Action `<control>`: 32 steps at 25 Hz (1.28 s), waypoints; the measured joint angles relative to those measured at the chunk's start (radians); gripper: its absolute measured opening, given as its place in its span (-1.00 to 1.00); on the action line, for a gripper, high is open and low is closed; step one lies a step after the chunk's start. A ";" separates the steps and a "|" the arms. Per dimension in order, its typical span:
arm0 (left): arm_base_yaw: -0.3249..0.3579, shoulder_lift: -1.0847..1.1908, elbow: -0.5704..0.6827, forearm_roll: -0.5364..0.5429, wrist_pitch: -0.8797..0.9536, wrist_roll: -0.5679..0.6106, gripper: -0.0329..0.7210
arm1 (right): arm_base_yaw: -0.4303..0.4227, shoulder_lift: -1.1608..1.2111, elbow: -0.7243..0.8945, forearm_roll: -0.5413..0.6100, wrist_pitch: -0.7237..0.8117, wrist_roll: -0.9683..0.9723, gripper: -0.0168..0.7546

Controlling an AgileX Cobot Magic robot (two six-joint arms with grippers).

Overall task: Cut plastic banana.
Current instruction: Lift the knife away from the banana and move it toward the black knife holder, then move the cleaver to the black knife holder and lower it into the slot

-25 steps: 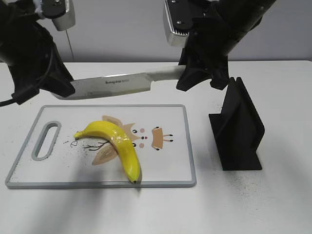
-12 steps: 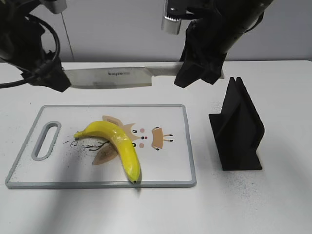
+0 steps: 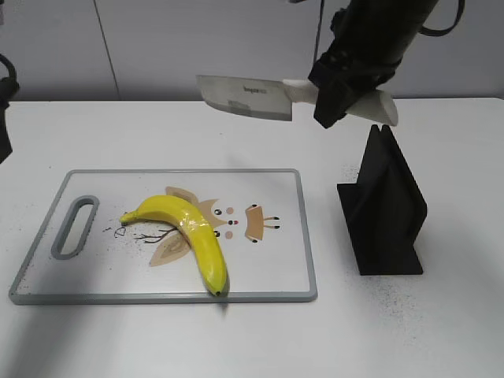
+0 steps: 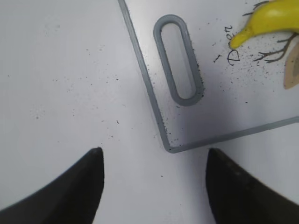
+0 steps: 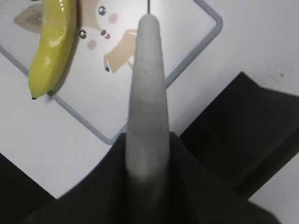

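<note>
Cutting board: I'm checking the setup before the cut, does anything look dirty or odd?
Yes: dark specks are scattered over the cutting board near its handle slot and the plastic banana, and on the table beside it.

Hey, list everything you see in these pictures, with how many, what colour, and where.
banana: one, yellow, lying on the cutting board
cutting board: one, white with grey rim and cartoon print, on the table
knife: one, steel blade with pale handle, held in the air above the board's far right corner
knife stand: one, black, right of the board
table: one, white, with dark specks
right hand: one, black, shut on the knife handle
left hand: one, black, open, over the table by the board's handle-slot corner
</note>
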 joint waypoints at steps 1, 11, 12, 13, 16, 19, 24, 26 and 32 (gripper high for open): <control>0.022 -0.004 0.003 -0.016 0.000 -0.002 0.78 | 0.000 -0.001 0.002 -0.004 0.010 0.050 -0.54; 0.062 -0.310 0.221 -0.054 0.004 -0.003 0.69 | 0.000 -0.241 0.289 0.004 -0.156 0.334 -0.54; 0.062 -0.352 0.247 -0.055 0.004 -0.003 0.68 | 0.000 -0.271 0.327 0.006 -0.188 0.349 -0.54; 0.062 -0.393 0.274 -0.057 0.004 -0.003 0.67 | 0.000 -0.306 0.373 0.007 -0.225 0.363 -0.54; 0.062 -0.512 0.359 -0.063 0.004 -0.003 0.65 | 0.000 -0.395 0.491 0.005 -0.306 0.403 -0.54; 0.062 -0.641 0.456 -0.065 -0.004 -0.003 0.64 | 0.000 -0.472 0.589 -0.017 -0.363 0.451 -0.54; 0.062 -0.884 0.609 -0.065 -0.031 -0.003 0.64 | 0.000 -0.571 0.704 -0.092 -0.396 0.538 -0.54; 0.062 -0.980 0.651 -0.065 -0.031 -0.003 0.64 | 0.000 -0.602 0.732 -0.128 -0.398 0.578 -0.54; 0.062 -1.264 0.717 -0.063 -0.033 -0.003 0.64 | 0.000 -0.679 0.787 -0.196 -0.411 0.685 -0.54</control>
